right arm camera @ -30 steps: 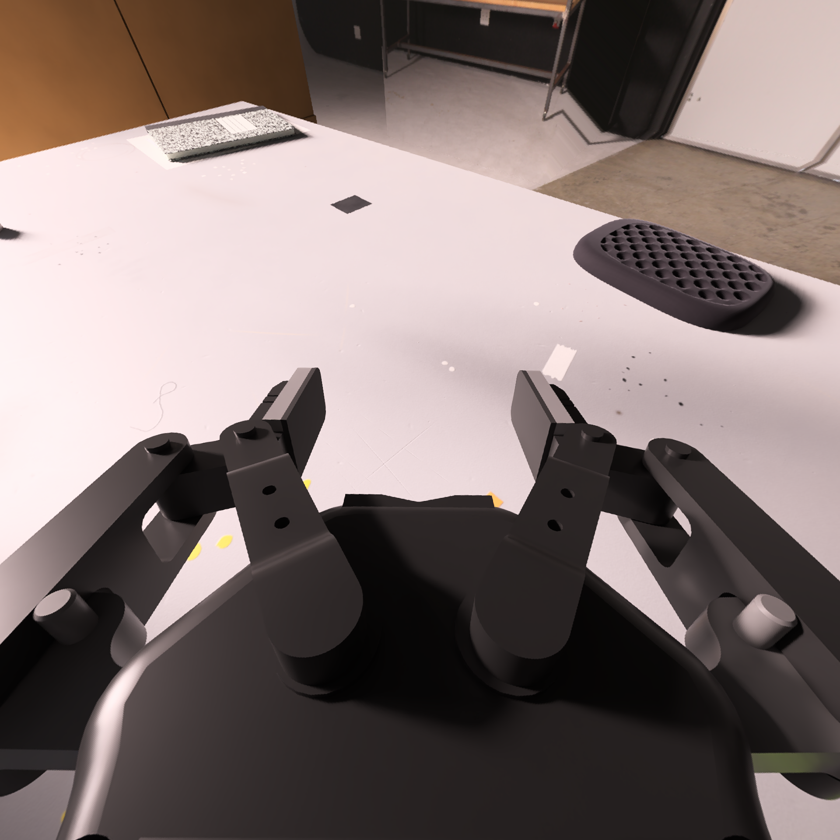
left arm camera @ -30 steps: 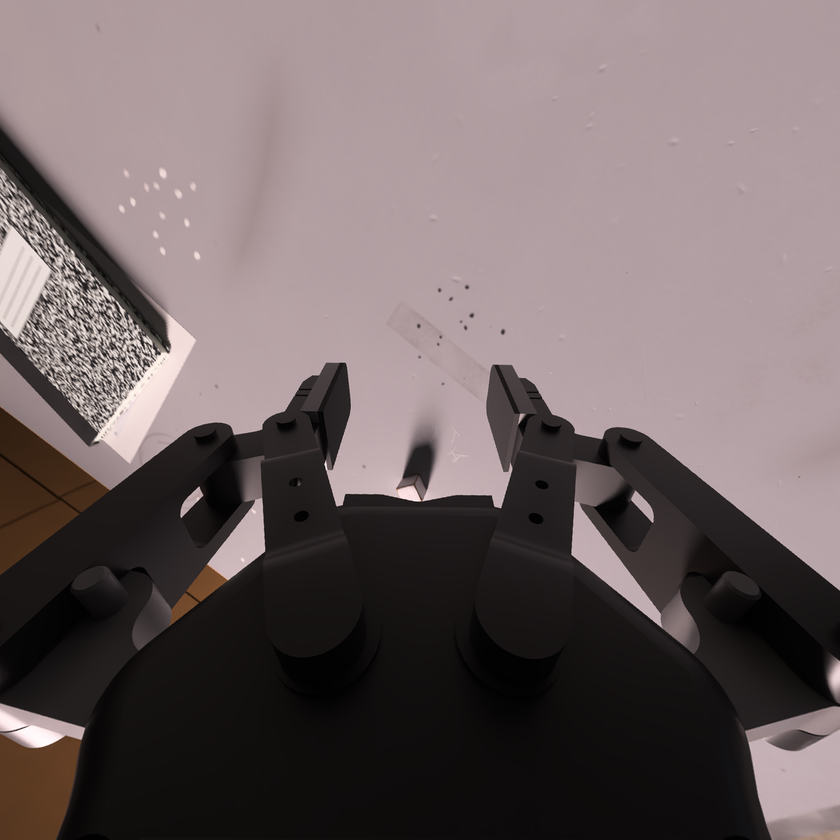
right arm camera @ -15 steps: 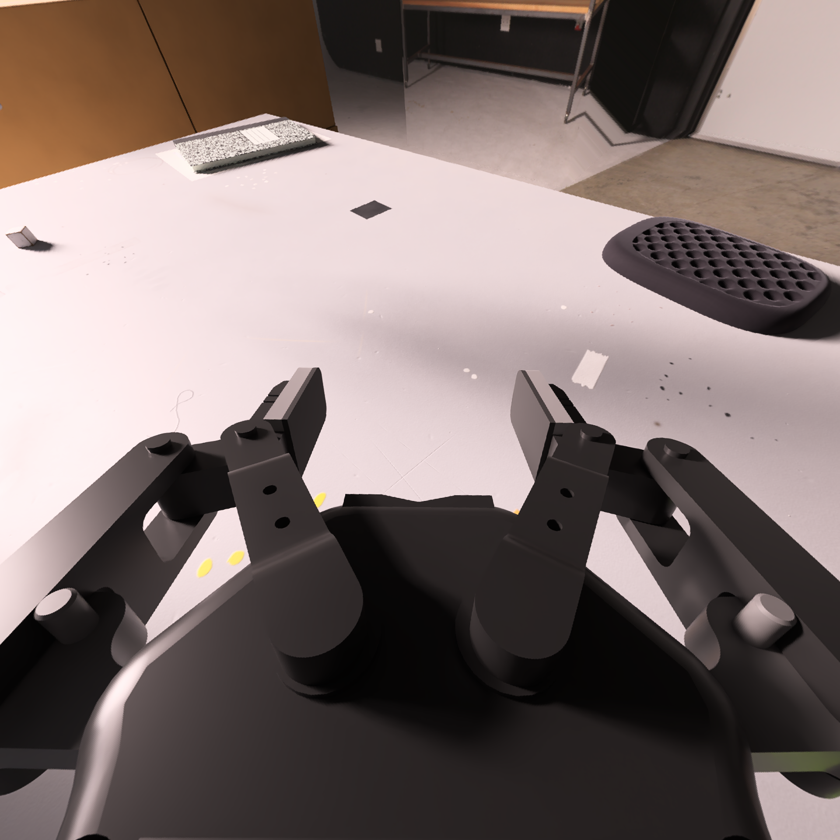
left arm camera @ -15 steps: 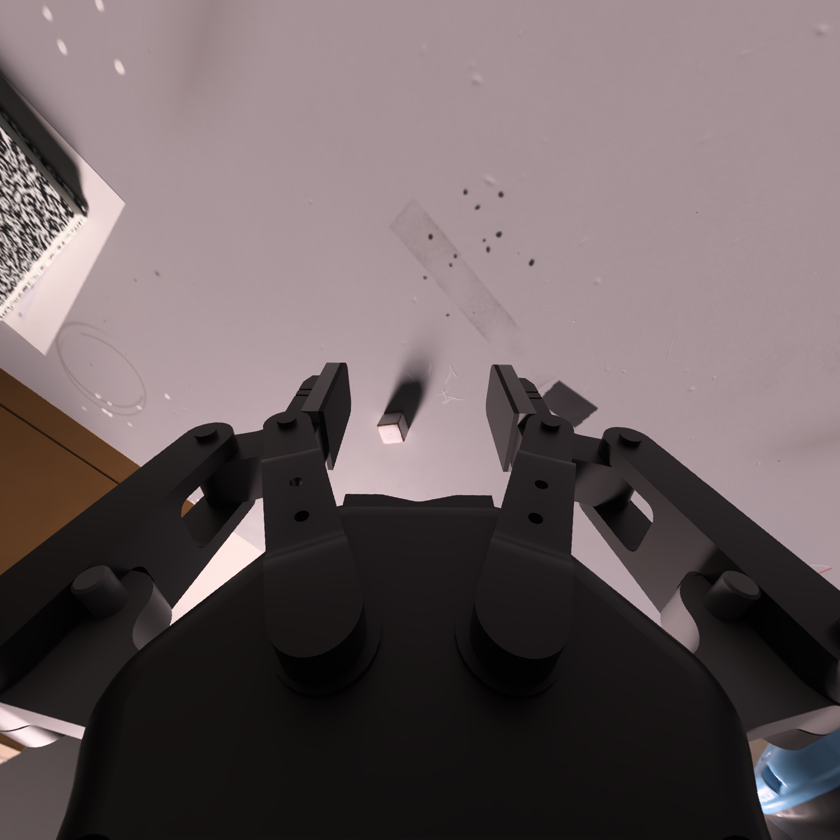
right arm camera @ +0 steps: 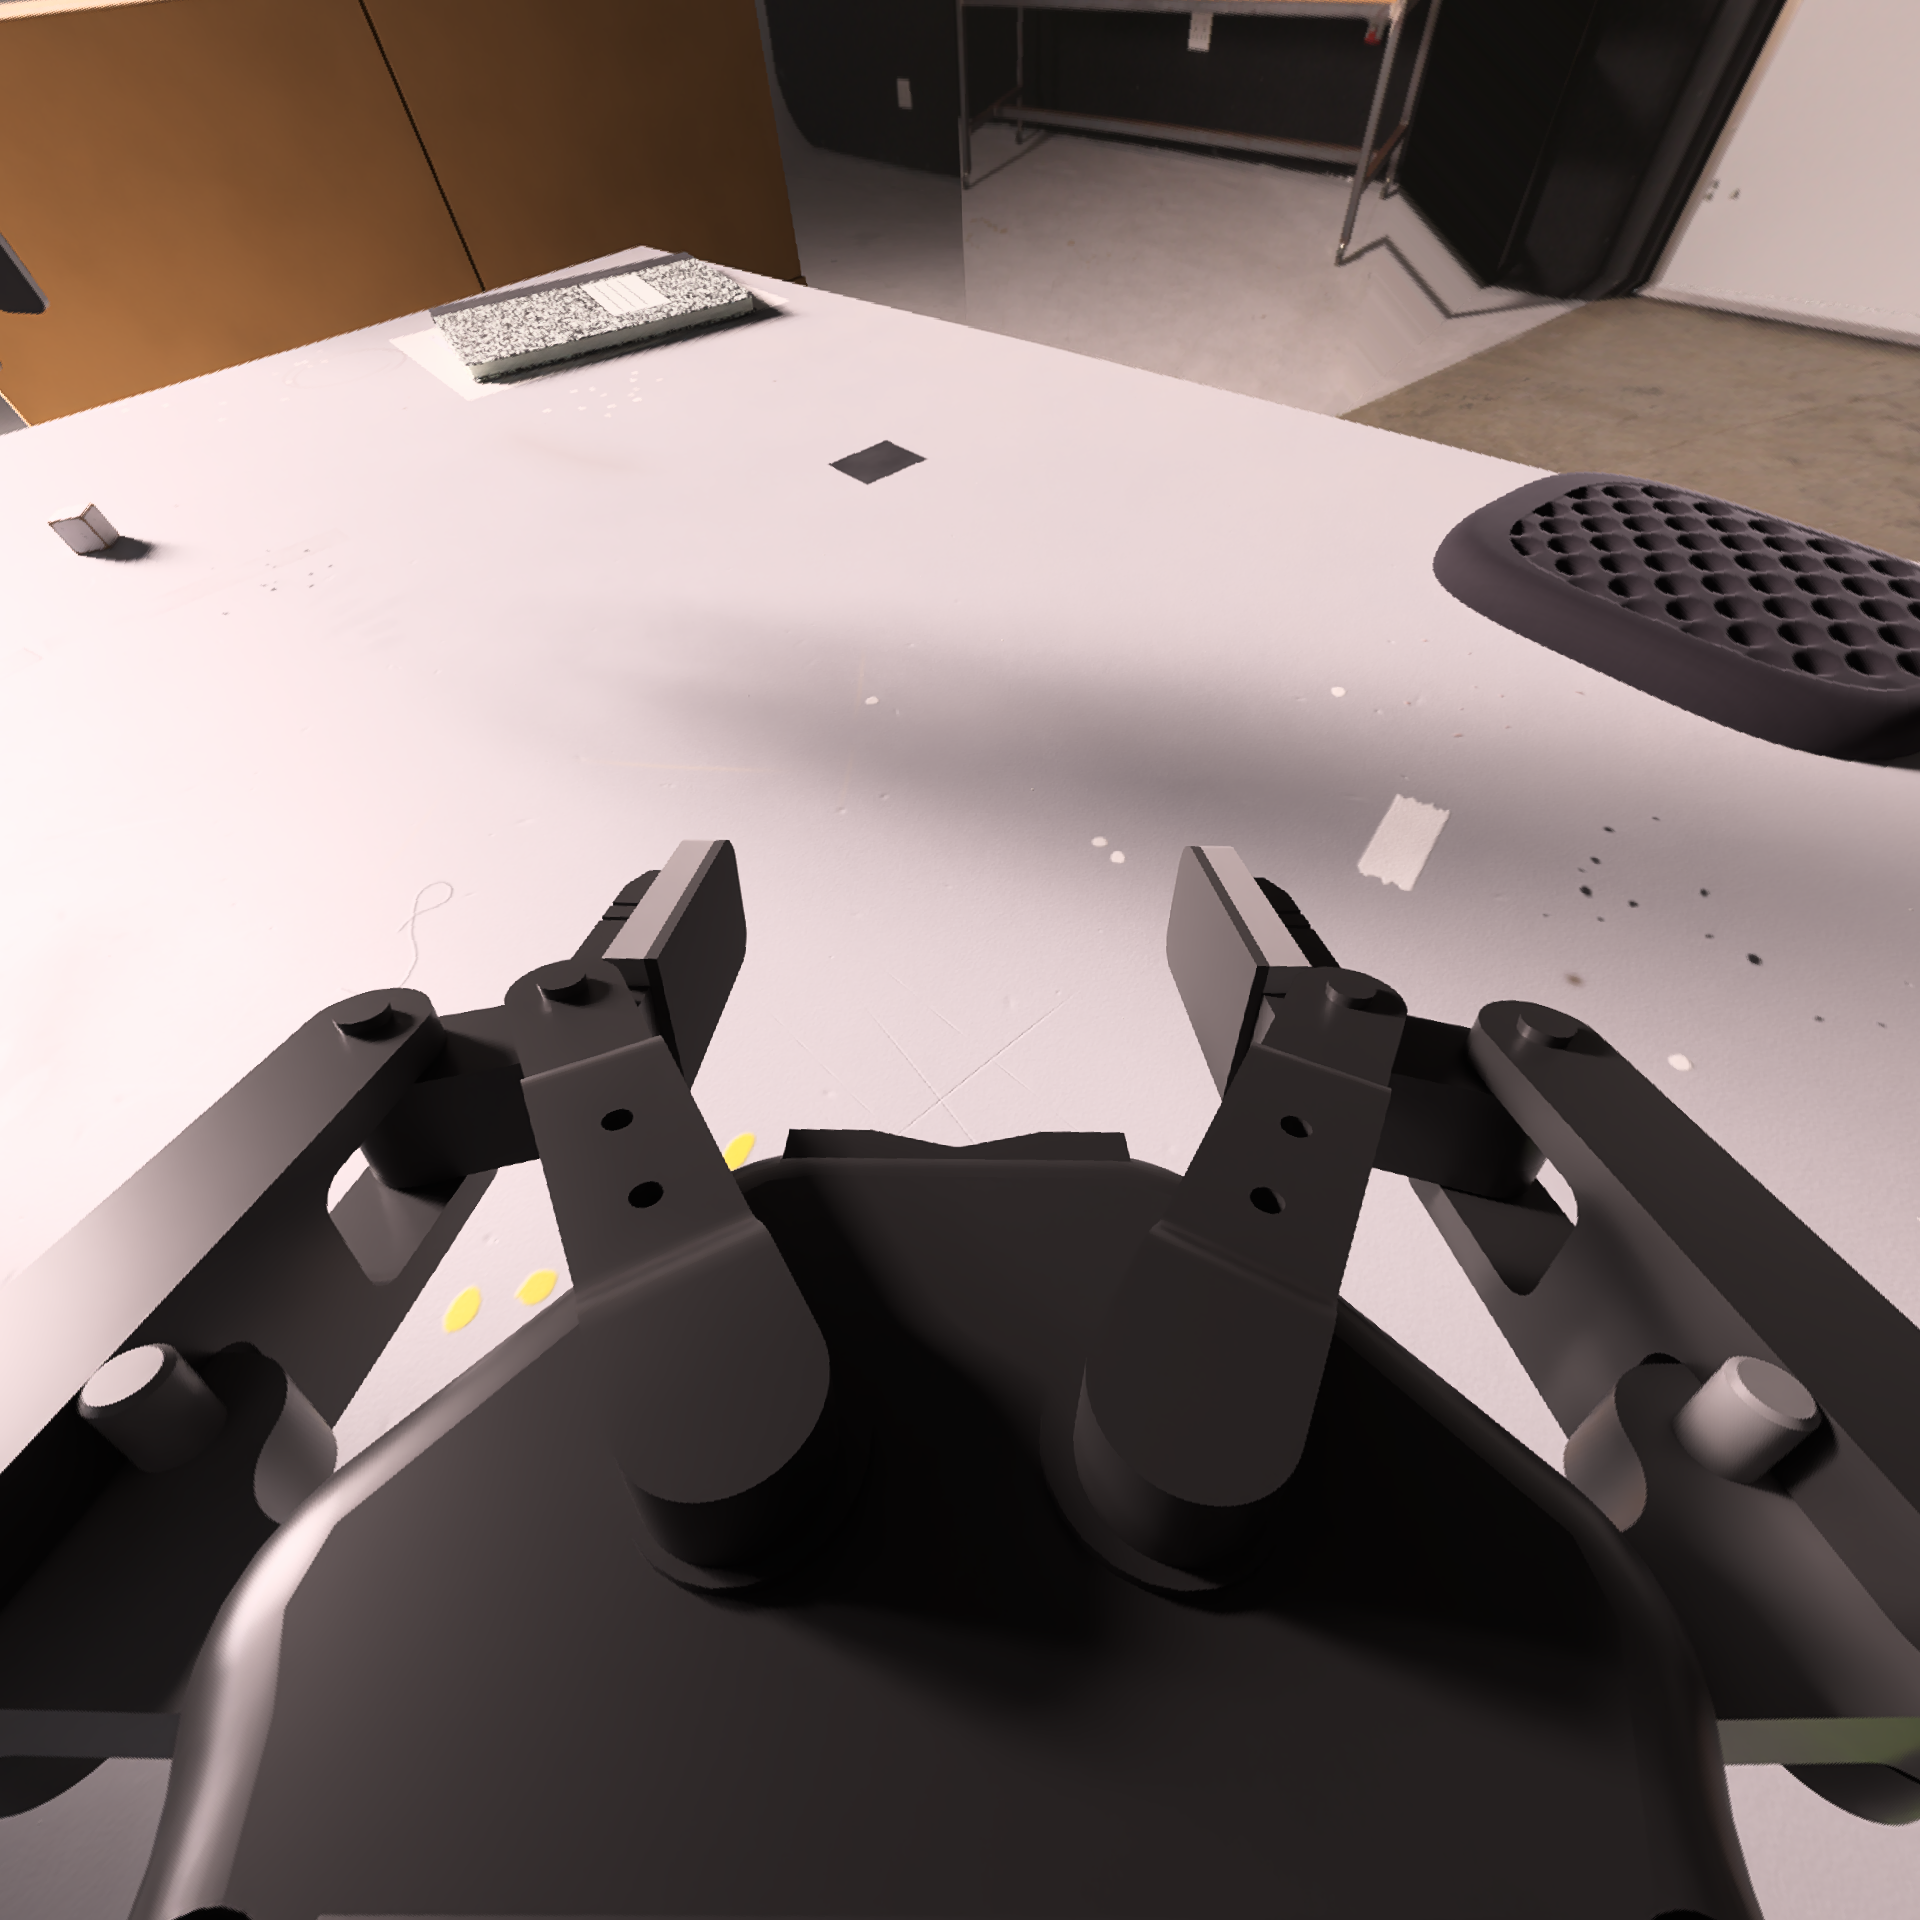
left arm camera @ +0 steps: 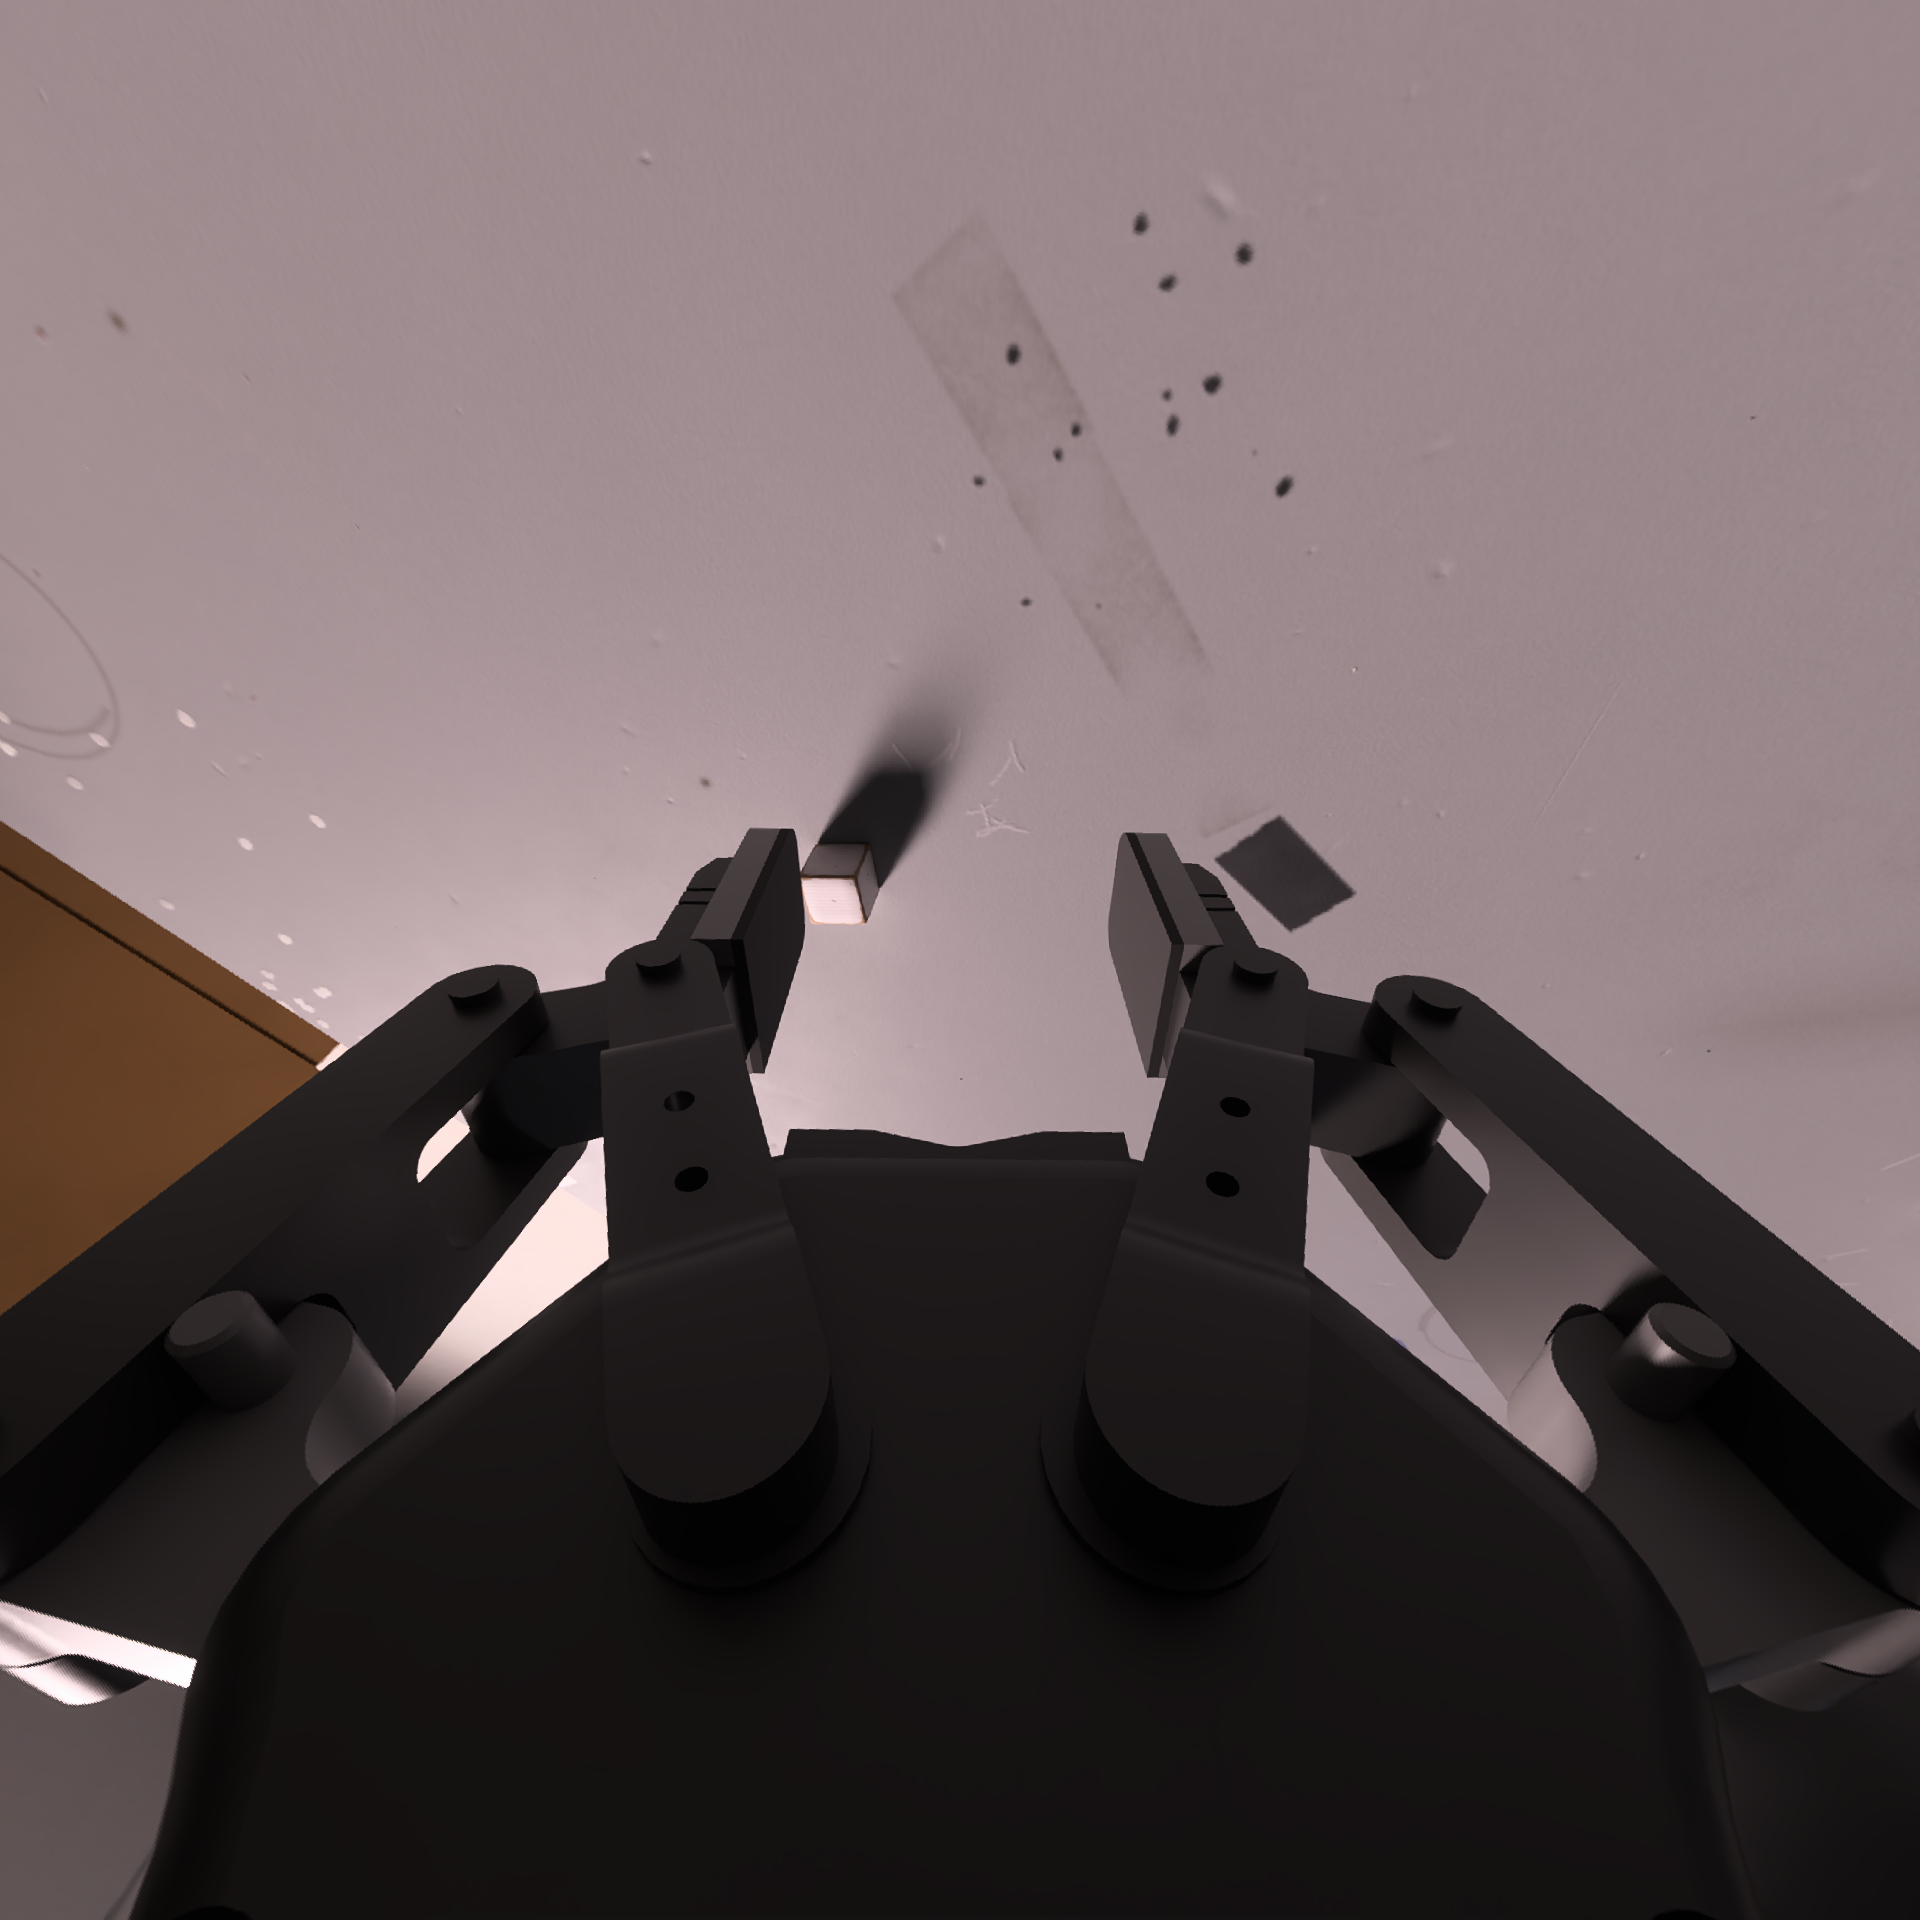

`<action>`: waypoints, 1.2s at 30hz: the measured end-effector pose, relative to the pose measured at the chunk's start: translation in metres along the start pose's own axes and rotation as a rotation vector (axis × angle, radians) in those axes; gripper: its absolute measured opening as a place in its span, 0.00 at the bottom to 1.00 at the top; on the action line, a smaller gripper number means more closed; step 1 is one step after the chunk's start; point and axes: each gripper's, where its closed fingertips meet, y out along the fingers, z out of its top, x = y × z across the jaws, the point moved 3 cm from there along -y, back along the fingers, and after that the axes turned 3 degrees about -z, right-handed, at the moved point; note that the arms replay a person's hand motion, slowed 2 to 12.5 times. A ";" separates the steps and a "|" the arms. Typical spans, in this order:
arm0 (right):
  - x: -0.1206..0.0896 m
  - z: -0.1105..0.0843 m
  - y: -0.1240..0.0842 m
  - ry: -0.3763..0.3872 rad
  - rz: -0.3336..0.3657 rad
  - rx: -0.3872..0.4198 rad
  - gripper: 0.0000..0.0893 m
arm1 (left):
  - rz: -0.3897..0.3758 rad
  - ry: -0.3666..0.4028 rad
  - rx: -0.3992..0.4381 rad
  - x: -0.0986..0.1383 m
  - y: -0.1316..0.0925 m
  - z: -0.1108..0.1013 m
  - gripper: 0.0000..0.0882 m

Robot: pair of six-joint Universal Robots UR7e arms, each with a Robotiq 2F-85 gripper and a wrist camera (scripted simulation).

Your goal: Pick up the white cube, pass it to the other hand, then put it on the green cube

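Above the table (left arm camera: 520, 416), the left gripper (left arm camera: 951, 914) is spread wide and holds nothing. Its left finger (left arm camera: 764, 914) appears just beside the white cube (left arm camera: 837, 898), which rests on the table. Beyond the right fingertip lies a dark square patch (left arm camera: 1285, 871). The right gripper (right arm camera: 956, 935) is likewise wide apart and empty, with the white cube (right arm camera: 83, 527) well off to its left.

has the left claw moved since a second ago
Yes. The left claw has advanced over the table: the grey tape strip has slid up the left wrist view, and the white cube now sits by its fingertips instead of near its base.
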 end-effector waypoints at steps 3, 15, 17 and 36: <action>0.000 -0.002 0.002 -0.001 0.004 -0.002 0.80 | -0.005 -0.017 -0.026 -0.001 0.005 -0.002 0.60; 0.002 -0.007 0.005 0.001 0.016 -0.003 0.80 | -0.007 -0.071 -0.092 -0.011 0.021 -0.008 0.55; 0.002 -0.008 0.005 0.003 0.019 -0.003 0.80 | -0.010 -0.078 -0.100 -0.012 0.023 -0.008 0.55; 0.006 -0.008 -0.001 0.016 0.027 0.025 0.80 | -0.023 -0.100 -0.186 -0.025 0.040 -0.016 0.53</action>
